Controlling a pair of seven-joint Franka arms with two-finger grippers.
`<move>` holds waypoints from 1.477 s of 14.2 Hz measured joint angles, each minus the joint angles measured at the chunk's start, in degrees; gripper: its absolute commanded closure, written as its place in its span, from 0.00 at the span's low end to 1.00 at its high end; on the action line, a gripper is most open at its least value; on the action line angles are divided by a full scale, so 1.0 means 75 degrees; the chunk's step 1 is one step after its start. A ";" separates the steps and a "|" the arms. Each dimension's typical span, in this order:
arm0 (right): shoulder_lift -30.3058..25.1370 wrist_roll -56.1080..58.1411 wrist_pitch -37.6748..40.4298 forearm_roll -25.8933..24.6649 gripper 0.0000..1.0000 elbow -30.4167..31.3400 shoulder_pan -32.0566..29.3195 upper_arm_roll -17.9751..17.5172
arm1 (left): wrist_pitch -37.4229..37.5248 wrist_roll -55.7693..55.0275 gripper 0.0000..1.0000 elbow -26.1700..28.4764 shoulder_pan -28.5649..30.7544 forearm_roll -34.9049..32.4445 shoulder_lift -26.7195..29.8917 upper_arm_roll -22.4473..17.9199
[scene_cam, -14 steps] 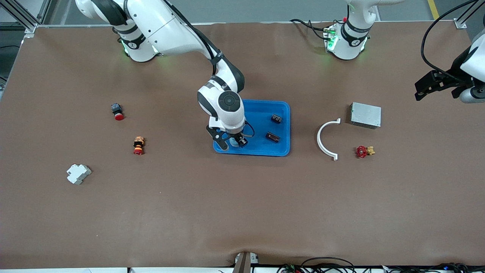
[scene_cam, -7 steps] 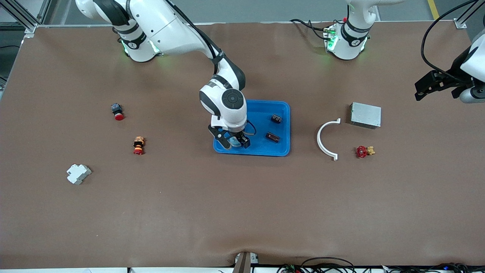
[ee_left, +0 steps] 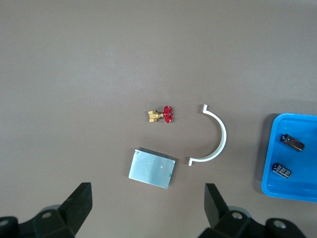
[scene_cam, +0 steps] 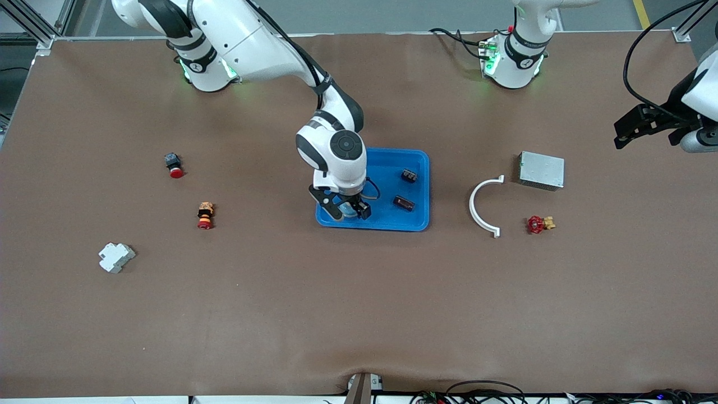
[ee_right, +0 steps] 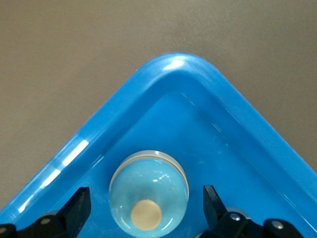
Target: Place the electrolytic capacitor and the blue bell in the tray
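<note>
The blue tray (scene_cam: 387, 168) lies mid-table. Two dark electrolytic capacitors (scene_cam: 409, 175) (scene_cam: 403, 203) lie in it toward the left arm's end. The blue bell (ee_right: 148, 193), a pale blue dome with a tan button on top, stands in the tray's corner (ee_right: 178, 64) nearest the front camera, toward the right arm's end. My right gripper (ee_right: 146, 198) is open astride the bell, its fingers apart from it; in the front view that gripper (scene_cam: 349, 212) partly hides the bell. My left gripper (ee_left: 146, 193) waits open and empty, high over the left arm's end of the table (scene_cam: 622, 134).
A grey metal box (scene_cam: 541, 170), a white curved clamp (scene_cam: 483, 206) and a red-handled brass valve (scene_cam: 538, 224) lie toward the left arm's end. A red-capped button (scene_cam: 174, 165), an orange-and-red button (scene_cam: 205, 216) and a white block (scene_cam: 116, 257) lie toward the right arm's end.
My right gripper has opened and let go of the blue bell, which now stands in the tray; the hand shifted slightly. The left arm has not moved.
</note>
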State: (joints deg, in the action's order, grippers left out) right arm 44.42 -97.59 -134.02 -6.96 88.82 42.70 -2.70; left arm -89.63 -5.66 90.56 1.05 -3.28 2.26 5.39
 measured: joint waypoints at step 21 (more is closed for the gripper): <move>-0.1921 1.0414 0.4149 -0.0167 0.00 -0.1073 -0.4170 0.0346 | 0.0000 0.0000 0.00 0.0001 0.0000 0.0000 0.0000 0.0000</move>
State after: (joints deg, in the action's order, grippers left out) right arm 30.01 -19.49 -102.91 -8.21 80.77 11.42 -0.11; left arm -89.62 -5.66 90.56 1.05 -3.28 2.26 5.39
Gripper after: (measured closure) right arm 0.000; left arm 0.000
